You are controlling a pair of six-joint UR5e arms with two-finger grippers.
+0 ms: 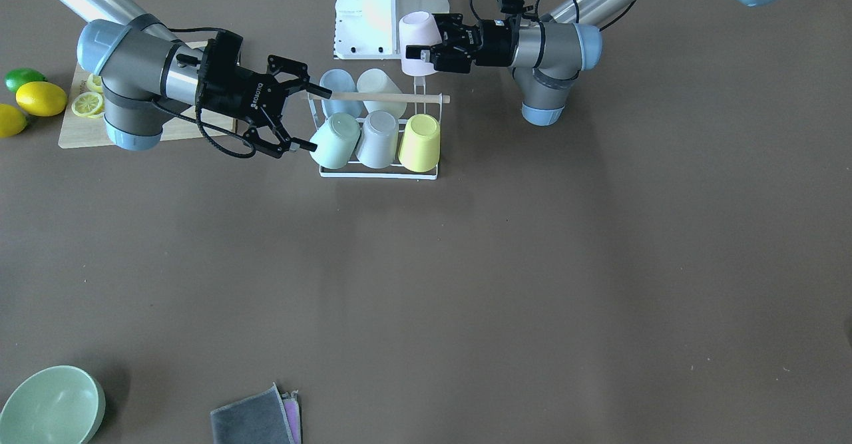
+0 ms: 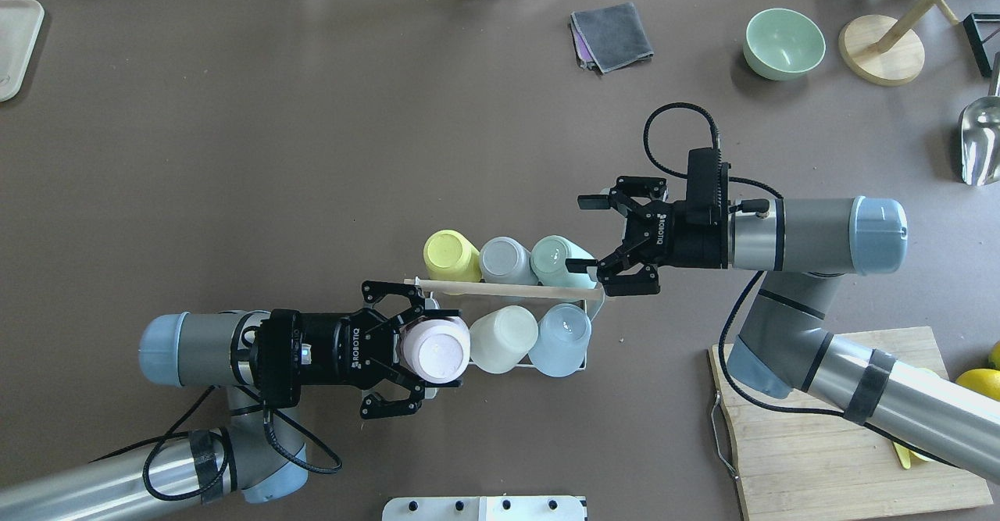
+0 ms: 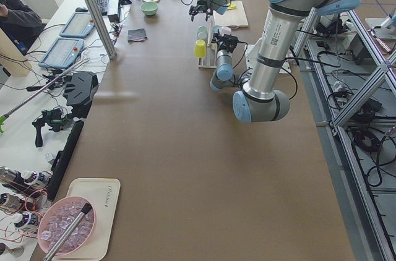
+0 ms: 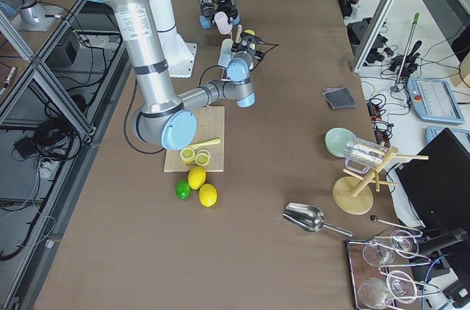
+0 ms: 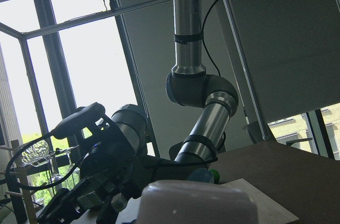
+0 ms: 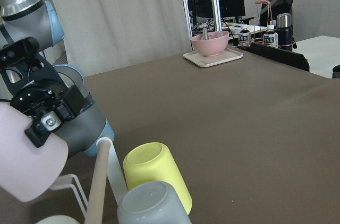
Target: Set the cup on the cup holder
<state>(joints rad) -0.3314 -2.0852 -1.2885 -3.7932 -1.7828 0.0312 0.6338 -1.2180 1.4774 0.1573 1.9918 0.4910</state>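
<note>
**Pink cup's the last one, lining up over the empty slot**

The left gripper (image 2: 426,349) is clamped around the pink cup (image 1: 418,38), bottom up. It hovers at the near-left corner of the cup holder (image 1: 377,176), while five other cups (image 2: 504,339) sit on theirs. The right gripper (image 2: 584,233) is spread wide and holding nothing, just beside the mint cup (image 2: 556,262) at the right end. Next move, I reckon: get the mouth over the free prong (image 1: 420,86), lower it, let go.
</note>
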